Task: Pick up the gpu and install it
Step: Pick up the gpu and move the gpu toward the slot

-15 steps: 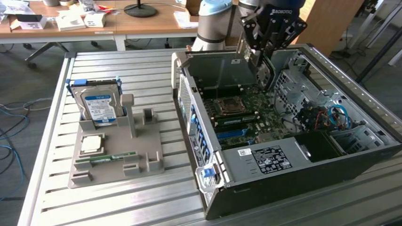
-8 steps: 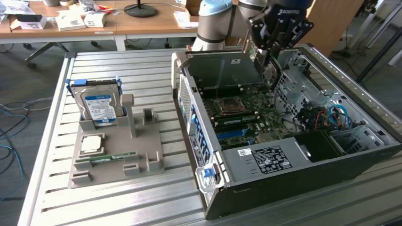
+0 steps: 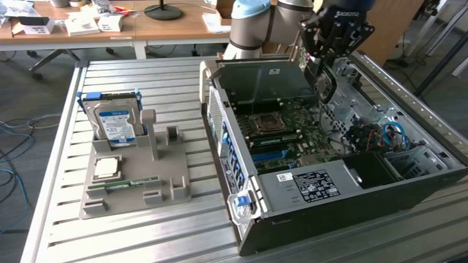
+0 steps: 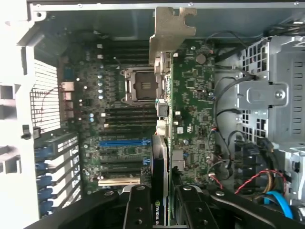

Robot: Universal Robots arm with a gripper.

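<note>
a universal robots arm is holding the gpu [image 4: 161, 157] above the open computer case [image 3: 219, 109], which is lying on its side toward the corner of the slatted metal surface [image 3: 131, 235] that is far and at the exterior view's right. the end effector [image 4: 159, 202] is standing partly closed, its dark fingers [image 4: 138, 210] pressing on either face of the card near one end, so the grip is firm and the card is hanging clear of everything below. the card is being carried edge-on over the motherboard [image 4: 195, 95], apparently so that its connector edge is facing the board. its silver bracket [image 4: 170, 28] is pointing toward one wall of the case, not toward the wall with the fan grille. the card is running across the line of the blue slot [image 4: 121, 142] rather than along it and is not touching it, so it appears not yet lined up for seating. the empty processor socket [image 4: 143, 86] is lying just beside the card's path. near the surface's edge at the exterior view's left, well apart from the case, a grey holder [image 3: 172, 181] is keeping spare parts ready: a hard drive [image 3: 117, 123] is standing upright in its back rack and a ram stick [image 3: 131, 183] is standing on its long edge in a groove. blue and red cables [image 3: 395, 134] are coiling in the case's drive bay, clear of the arm.
</note>
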